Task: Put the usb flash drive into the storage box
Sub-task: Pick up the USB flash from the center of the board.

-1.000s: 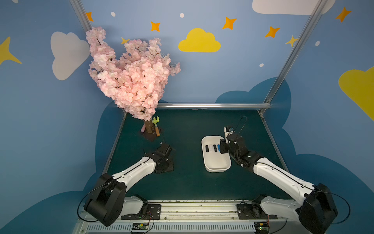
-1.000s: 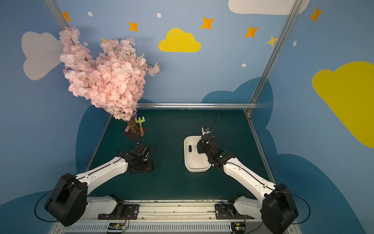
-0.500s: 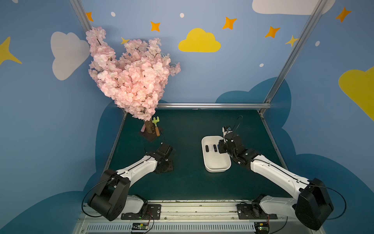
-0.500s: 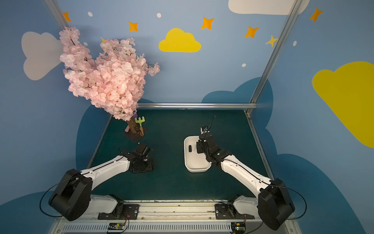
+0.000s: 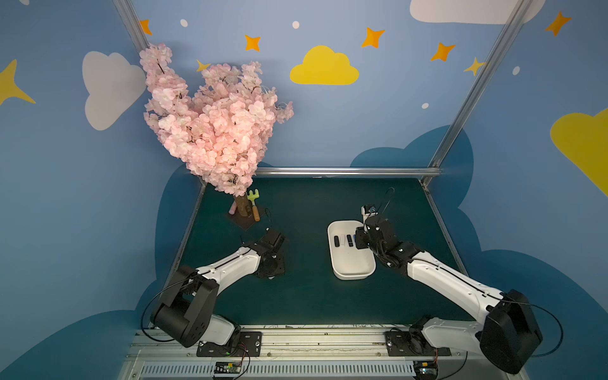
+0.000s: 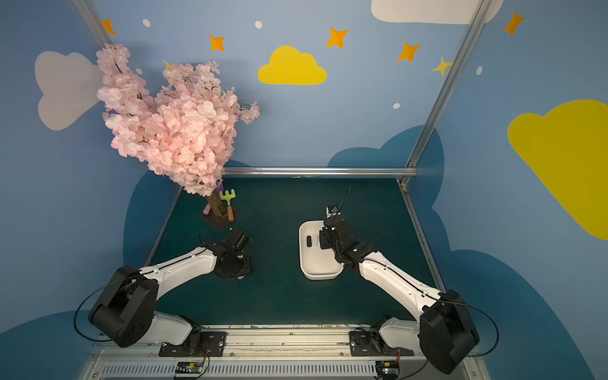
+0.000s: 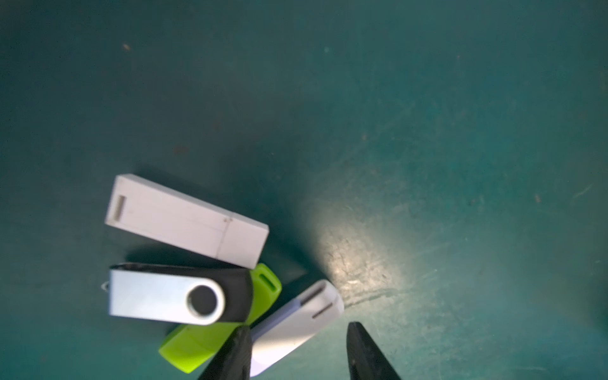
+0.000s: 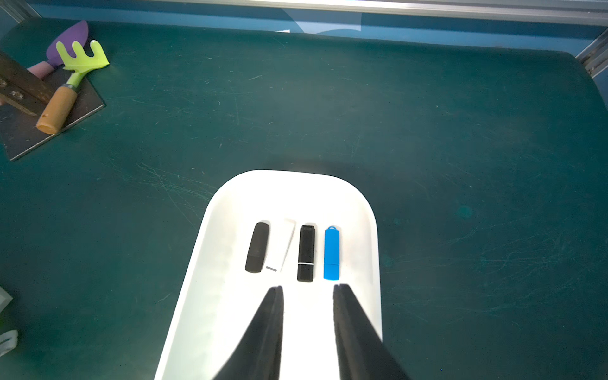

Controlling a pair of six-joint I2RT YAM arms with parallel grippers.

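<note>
Nearest me, the left fingers (image 7: 297, 327) hang low over the loose heap on the tabletop (image 5: 296, 296). They are part open and hold nothing. One tip sits at the seam between the green drive (image 7: 210, 345) and the lilac-banded drive (image 7: 306, 312), and the other stands clear on that drive's far side. Over the last second that wrist has barely shifted and its gap is unchanged, though the shoulder behind it has swung a touch. The swivel drive (image 7: 171, 296) and the white capped drive (image 7: 187, 220) crowd the same heap.

Further out, well apart from the heap, the storage box (image 5: 350, 269) has four in a row: the dark grey drive (image 8: 257, 246), the slim white drive (image 8: 283, 245), the black drive (image 8: 306, 253) and the blue drive (image 8: 331, 253). My right fingers (image 8: 308, 287) have crept across the box toward its middle. They are narrowly open and empty, just short of the row.

I read that as the right side done with its drop and the lilac-banded drive next. The green one beside it may drag along when I close.

Farthest back, the toy rake (image 5: 254, 204) leans by the blossom tree (image 5: 214, 131), out of the way.
</note>
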